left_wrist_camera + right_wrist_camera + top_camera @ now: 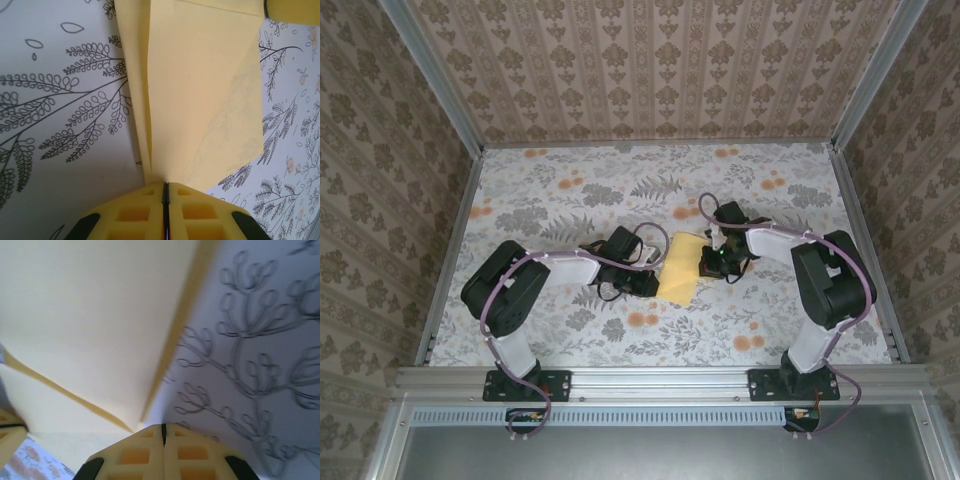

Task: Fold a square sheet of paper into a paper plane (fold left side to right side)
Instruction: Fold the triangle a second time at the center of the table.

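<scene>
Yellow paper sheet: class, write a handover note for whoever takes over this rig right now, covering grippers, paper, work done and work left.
The left gripper is shut on one edge of the sheet of paper.
The right gripper is shut too, seemingly empty, at the opposite side.
The paper sits mid-table, between both grippers.
Done: the sheet is partly folded, with overlapping layers and a crease showing in the wrist views.
Left: press this fold flat, then make the remaining folds. There is no pointed plane shape yet.

You get soft, even light; the thin yellow-orange square sheet of paper (100,315) blurs close up, faint shadow beside it.
</scene>
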`<action>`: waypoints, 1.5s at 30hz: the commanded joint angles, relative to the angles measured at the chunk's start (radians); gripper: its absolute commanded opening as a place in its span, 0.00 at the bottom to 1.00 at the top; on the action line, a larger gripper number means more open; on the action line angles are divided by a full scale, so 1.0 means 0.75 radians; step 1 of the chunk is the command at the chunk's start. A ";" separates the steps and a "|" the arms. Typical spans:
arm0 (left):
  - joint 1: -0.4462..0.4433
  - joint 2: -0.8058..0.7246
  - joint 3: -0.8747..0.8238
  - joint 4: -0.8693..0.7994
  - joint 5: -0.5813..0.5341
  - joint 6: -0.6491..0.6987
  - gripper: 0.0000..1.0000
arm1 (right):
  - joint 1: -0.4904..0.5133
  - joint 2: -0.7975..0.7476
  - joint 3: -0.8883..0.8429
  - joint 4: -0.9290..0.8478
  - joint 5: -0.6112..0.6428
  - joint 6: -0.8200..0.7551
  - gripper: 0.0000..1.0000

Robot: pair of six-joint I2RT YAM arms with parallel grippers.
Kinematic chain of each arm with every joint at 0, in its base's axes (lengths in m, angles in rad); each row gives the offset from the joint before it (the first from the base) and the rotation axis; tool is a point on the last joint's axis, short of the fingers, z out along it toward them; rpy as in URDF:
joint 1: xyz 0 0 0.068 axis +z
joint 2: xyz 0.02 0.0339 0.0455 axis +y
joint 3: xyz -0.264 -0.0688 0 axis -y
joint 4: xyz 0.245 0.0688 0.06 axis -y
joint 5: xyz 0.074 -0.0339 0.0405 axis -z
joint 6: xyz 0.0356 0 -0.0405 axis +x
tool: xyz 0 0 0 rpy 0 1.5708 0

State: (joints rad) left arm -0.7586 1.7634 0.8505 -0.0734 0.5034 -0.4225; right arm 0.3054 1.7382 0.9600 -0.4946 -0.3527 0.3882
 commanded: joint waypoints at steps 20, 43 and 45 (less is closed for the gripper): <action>-0.009 0.003 -0.052 -0.109 -0.113 0.019 0.09 | 0.333 -0.012 -0.065 0.367 -0.204 0.386 0.00; -0.012 0.011 -0.040 -0.117 -0.115 0.016 0.09 | 0.383 0.078 -0.097 0.447 -0.236 0.448 0.00; -0.012 0.012 -0.040 -0.118 -0.115 0.016 0.09 | 0.383 0.086 -0.092 0.445 -0.230 0.446 0.00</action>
State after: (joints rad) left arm -0.7650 1.7569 0.8463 -0.0734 0.4854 -0.4225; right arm 0.5854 1.7836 0.8936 -0.1680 -0.5110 0.7116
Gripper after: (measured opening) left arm 0.094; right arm 0.051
